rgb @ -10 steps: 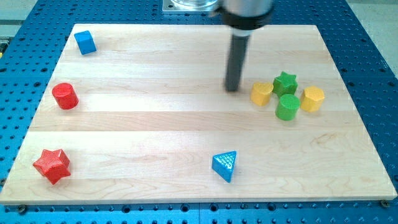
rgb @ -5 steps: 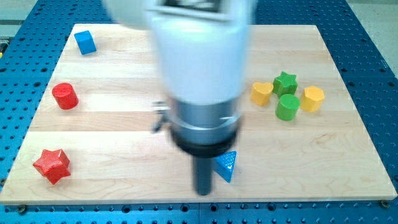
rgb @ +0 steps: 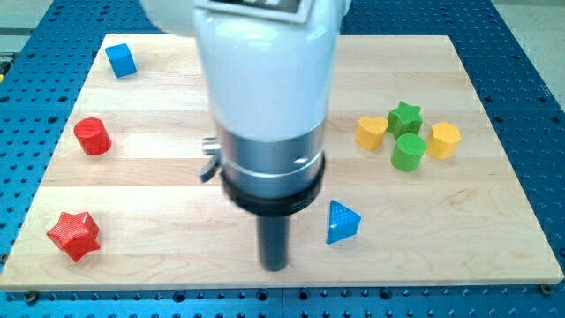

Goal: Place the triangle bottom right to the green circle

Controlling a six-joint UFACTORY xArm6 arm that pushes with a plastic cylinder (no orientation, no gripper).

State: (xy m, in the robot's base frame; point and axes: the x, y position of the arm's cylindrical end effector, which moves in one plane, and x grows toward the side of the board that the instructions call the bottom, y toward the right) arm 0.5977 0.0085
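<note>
The blue triangle [rgb: 342, 221] lies near the view's bottom, right of centre. The green circle [rgb: 408, 152] stands at the right, up and to the right of the triangle. My tip [rgb: 274, 265] is down on the board just left of the triangle and slightly below it, a short gap apart. The arm's white and grey body fills the middle of the view and hides the board behind it.
A green star [rgb: 405, 117], a yellow heart [rgb: 372, 132] and a yellow hexagon [rgb: 444, 140] crowd round the green circle. A blue cube [rgb: 121, 60], a red cylinder [rgb: 92, 136] and a red star [rgb: 72, 234] sit on the left. The wooden board [rgb: 494, 221] ends just below my tip.
My tip swept from the upper middle down to the bottom, left of the triangle. The triangle has shifted right and slightly up and turned.
</note>
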